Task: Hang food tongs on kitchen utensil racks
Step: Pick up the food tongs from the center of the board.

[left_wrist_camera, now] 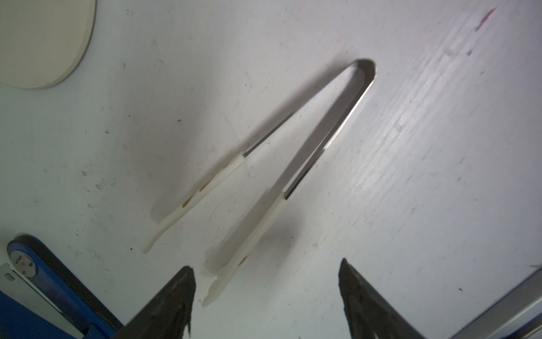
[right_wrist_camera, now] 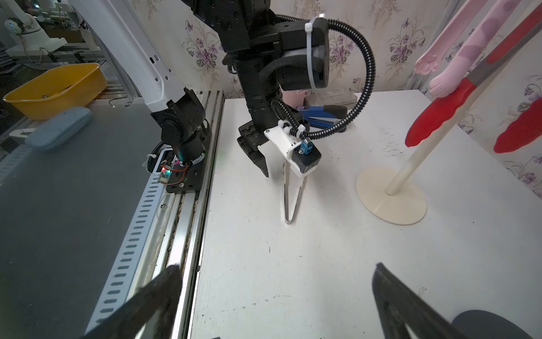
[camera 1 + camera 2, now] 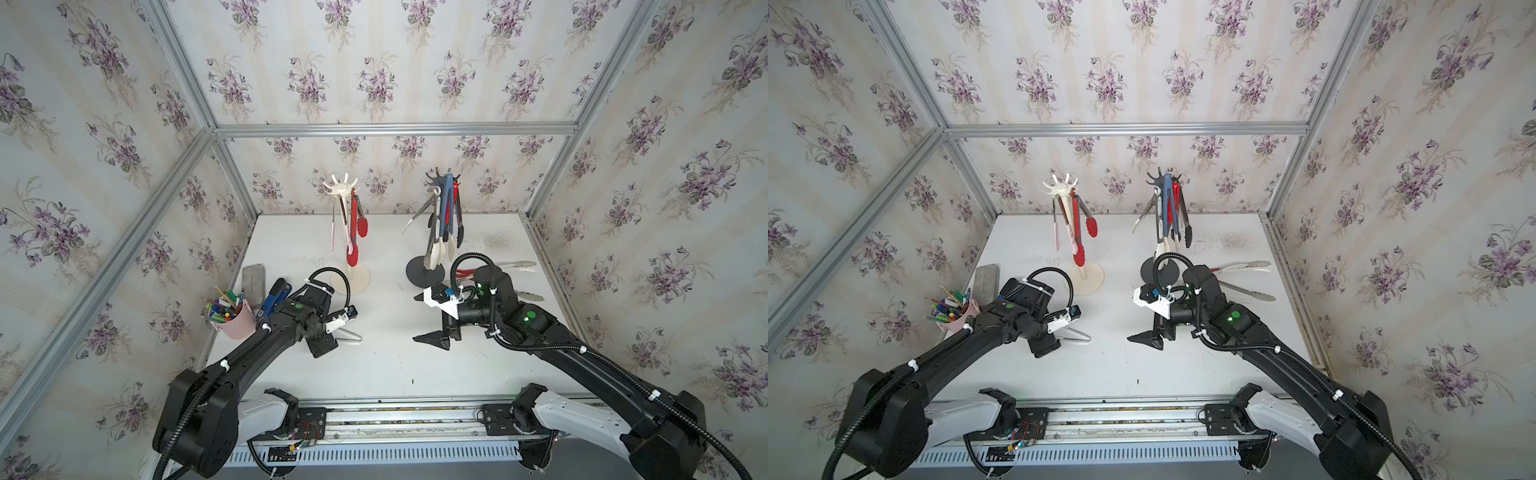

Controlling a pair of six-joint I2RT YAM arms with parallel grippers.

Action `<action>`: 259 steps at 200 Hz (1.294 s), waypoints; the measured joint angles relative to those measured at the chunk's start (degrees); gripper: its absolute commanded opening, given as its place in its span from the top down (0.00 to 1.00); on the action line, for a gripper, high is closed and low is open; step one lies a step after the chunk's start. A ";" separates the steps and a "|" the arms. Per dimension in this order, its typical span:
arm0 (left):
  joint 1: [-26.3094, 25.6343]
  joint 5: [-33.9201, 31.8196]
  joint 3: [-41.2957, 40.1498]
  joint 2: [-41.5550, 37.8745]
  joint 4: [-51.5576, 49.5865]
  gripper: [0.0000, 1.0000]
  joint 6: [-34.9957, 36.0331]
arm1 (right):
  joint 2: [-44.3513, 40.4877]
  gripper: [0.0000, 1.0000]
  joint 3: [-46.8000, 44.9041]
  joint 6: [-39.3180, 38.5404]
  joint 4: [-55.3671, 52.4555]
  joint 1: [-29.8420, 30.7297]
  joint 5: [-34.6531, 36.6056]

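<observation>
— Steel tongs (image 1: 337,117) lie flat on the table (image 3: 395,365), arms spread, white tips toward the left gripper (image 1: 265,264).
— Jaws?
— Apart, holding nothing. One white tip shows between the fingers; contact, can't tell. Right gripper (image 3: 436,336) gapes too, empty, high over mid-table.
— Racks?
— Cream rack (image 3: 340,187) and grey rack (image 3: 419,270) stand at the back, both loaded. Cream base is near the steel tongs, apart.
— Room?
— Bare table between the arms down to the front rail (image 3: 399,415). Pink cup (image 3: 239,322) crowds the left edge; loose tongs (image 3: 515,264) lie by the right wall.
</observation>
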 measured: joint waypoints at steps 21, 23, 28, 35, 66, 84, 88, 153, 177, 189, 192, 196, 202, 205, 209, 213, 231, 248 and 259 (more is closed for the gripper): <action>0.11 -0.63 0.20 1.20 0.35 0.24 1.29 | -0.15 0.00 -0.13 0.00 0.00 -0.04 -0.28; 0.13 -0.76 0.20 1.36 0.48 0.24 1.46 | -0.20 0.00 -0.13 0.00 0.00 -0.04 -0.31; 0.15 -1.07 0.20 1.62 0.74 0.24 1.68 | -0.26 0.00 -0.13 0.02 0.00 -0.04 -0.33; 0.15 -1.29 0.20 1.97 1.14 0.25 2.12 | -0.35 0.00 -0.13 0.02 0.00 -0.04 -0.39; 0.17 -2.21 0.17 3.17 2.60 0.26 4.02 | -0.79 0.00 -0.20 0.02 0.02 -0.04 -0.72; 0.17 -2.64 0.17 4.42 3.28 0.27 5.11 | -0.94 0.00 -0.63 0.04 0.04 -0.04 -0.79; 0.17 -2.71 0.17 4.70 3.41 0.28 5.35 | -0.96 0.00 -0.74 0.04 0.02 -0.04 -0.79; 0.57 -2.99 0.44 9.38 7.04 0.37 6.60 | -1.20 0.00 -1.42 0.07 -0.02 -0.04 -0.72; 0.72 -2.93 0.46 10.64 8.04 0.41 6.60 | -1.07 0.00 -1.40 0.09 -0.02 -0.04 -0.72; 0.81 -2.86 0.46 10.97 8.55 0.44 6.60 | -1.05 0.00 -1.40 0.09 -0.02 -0.04 -0.70; 0.81 -2.82 0.46 11.04 8.66 0.44 6.60 | -1.03 0.00 -1.40 0.09 -0.02 -0.04 -0.70; 0.81 -2.71 0.46 11.06 8.72 0.44 6.60 | -1.03 0.00 -1.40 0.09 -0.02 -0.04 -0.70; 0.83 -2.69 0.46 11.08 8.76 0.44 6.60 | -0.98 0.00 -1.40 0.09 -0.02 -0.04 -0.70; 0.85 -2.69 0.46 11.08 8.79 0.44 6.60 | -0.96 0.00 -1.40 0.09 -0.02 -0.04 -0.70; 0.87 -2.67 0.46 11.08 8.85 0.49 6.62 | -0.94 0.00 -1.40 0.09 -0.02 -0.04 -0.70; 0.87 -2.64 0.46 11.08 8.90 0.50 6.62 | -0.92 0.00 -1.40 0.11 -0.02 -0.04 -0.68; 1.03 -2.29 0.48 12.07 9.09 0.56 6.60 | -0.72 0.00 -1.40 0.11 -0.02 -0.07 -0.59; 1.18 -2.03 0.44 12.96 9.07 0.60 6.58 | -0.70 0.00 -1.40 0.09 -0.02 -0.07 -0.50; 1.18 -1.64 0.35 12.98 9.14 0.63 6.58 | -0.68 0.00 -1.40 0.09 -0.02 -0.07 -0.48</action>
